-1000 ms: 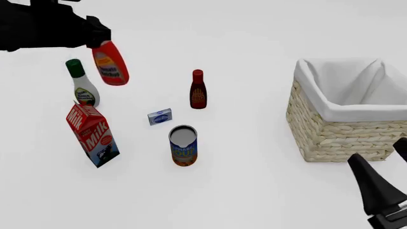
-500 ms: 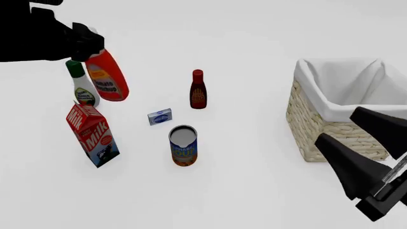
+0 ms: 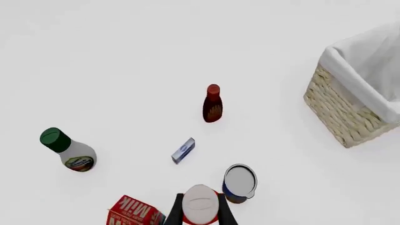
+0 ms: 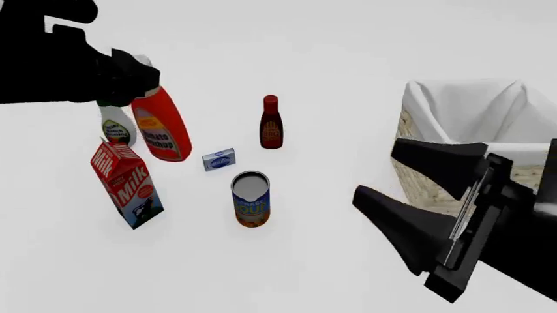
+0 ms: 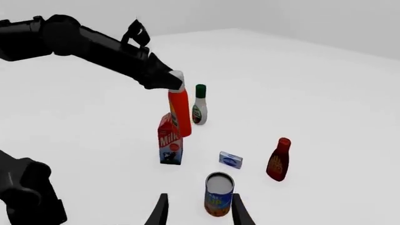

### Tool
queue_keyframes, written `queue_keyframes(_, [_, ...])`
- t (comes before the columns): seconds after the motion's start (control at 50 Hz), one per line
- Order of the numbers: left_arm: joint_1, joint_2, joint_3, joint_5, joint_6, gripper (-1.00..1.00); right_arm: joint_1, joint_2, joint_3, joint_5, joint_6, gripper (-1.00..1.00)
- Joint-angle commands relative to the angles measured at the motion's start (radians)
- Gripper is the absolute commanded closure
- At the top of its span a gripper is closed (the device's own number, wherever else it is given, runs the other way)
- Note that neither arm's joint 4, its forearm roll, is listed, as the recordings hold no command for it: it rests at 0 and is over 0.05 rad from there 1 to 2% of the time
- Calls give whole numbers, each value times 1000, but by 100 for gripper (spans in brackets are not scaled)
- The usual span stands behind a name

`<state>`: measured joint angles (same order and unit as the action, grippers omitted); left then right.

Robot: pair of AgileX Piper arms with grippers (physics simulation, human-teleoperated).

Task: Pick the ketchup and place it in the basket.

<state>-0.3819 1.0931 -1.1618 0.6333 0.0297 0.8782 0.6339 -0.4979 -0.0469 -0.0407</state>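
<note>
The ketchup (image 4: 162,128) is a red-orange bottle with a white cap, hanging tilted above the table at the left. My left gripper (image 4: 139,70) is shut on its cap end. The left wrist view shows the white cap (image 3: 200,210) pinched between the two fingers (image 3: 175,213). In the right wrist view the ketchup (image 5: 179,110) hangs just above the milk carton. The basket (image 4: 435,124), wicker with a white cloth lining, stands at the right. My right gripper (image 4: 376,173) is open and holds nothing, in front of the basket's near left side.
Under and around the ketchup stand a milk carton (image 4: 127,184) and a white bottle with a green cap (image 4: 114,129). A dark-red bottle (image 4: 271,124), a small blue box (image 4: 218,158) and an open can (image 4: 250,199) occupy the middle.
The left gripper has carried the ketchup down and slightly right, next to the white bottle. The right gripper has risen from the bottom right corner and swung left, in front of the basket.
</note>
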Motion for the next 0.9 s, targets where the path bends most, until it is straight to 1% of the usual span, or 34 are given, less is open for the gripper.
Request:
queue_keyframes(0.02, [-77, -13, -13, 42, -10, 100, 115, 104, -40, -39, 11, -100])
queue_keyframes(0.08, [-95, -15, -20, 51, -14, 100, 144, 121, -51, -42, 14, -100])
queue_keyframes(0.1, [-105, -15, -21, 55, -20, 100, 158, 126, -54, -42, 23, -100])
queue_keyframes(0.14, [-107, -15, -24, 57, -19, 100, 157, 130, -58, -45, 20, -100])
queue_keyframes(0.18, [-121, -16, -26, 62, -23, 100, 177, 138, -66, -49, 30, -100])
queue_keyframes(0.26, [-136, -19, -29, 68, -29, 100, 196, 151, -79, -55, 24, -100])
queue_keyframes(0.3, [-146, -20, -30, 71, -33, 100, 218, 154, -86, -58, 32, -100])
queue_keyframes(0.36, [-153, -21, -28, 73, -33, 100, 225, 164, -93, -61, 27, -100])
queue_keyframes(0.38, [-159, -23, -27, 75, -35, 100, 233, 165, -92, -67, 34, -100])
queue_keyframes(0.5, [-181, -29, -24, 83, -40, 100, 257, 184, -102, -77, 24, -100])
queue_keyframes(0.72, [-200, -43, -17, 95, -45, 100, 268, 210, -129, -71, 2, -100])
queue_keyframes(0.76, [-201, -48, -16, 100, -45, 100, 262, 218, -145, -63, -10, -100])
queue_keyframes(0.9, [-201, -57, -18, 111, -43, 100, 250, 232, -172, -49, -25, -100])
